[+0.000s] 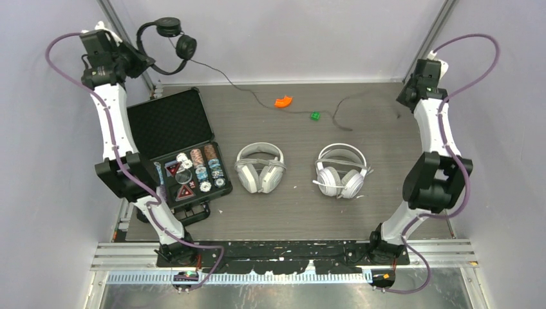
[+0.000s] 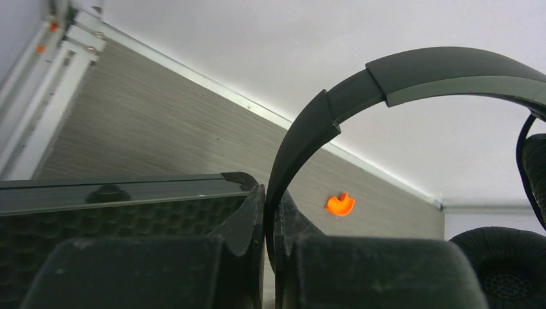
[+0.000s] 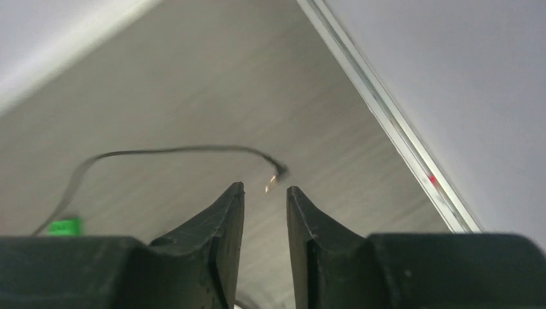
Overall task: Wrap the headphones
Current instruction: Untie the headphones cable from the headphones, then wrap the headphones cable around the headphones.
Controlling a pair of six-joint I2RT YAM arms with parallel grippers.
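1. Left gripper (image 2: 269,219) was clenched on the black headset (image 1: 169,38) headband, raised at far left.
2. Pale grey headset (image 1: 259,167) and white headset (image 1: 341,170) lay side by side mid-table (image 1: 290,212).
3. Right gripper (image 3: 265,199) fingers were parted and empty, near the black cable (image 3: 174,150) plug end.

Grey wood-grain table (image 1: 386,212) w/ pale lilac walls (image 1: 290,38), alu rails (image 1: 451,254) at near edge.

A grey wood-grain table (image 1: 386,212) is filling the middle of the top view. An open black case (image 1: 169,122) of poker chips (image 1: 205,170) is sitting at its left edge. A pale grey headset (image 1: 259,166) is lying at centre, and a white headset (image 1: 341,170) is lying just right of it, apart. A thin black cable (image 3: 174,149) is trailing across the upper part, passing an orange piece (image 1: 283,101) and a green piece (image 1: 315,116).
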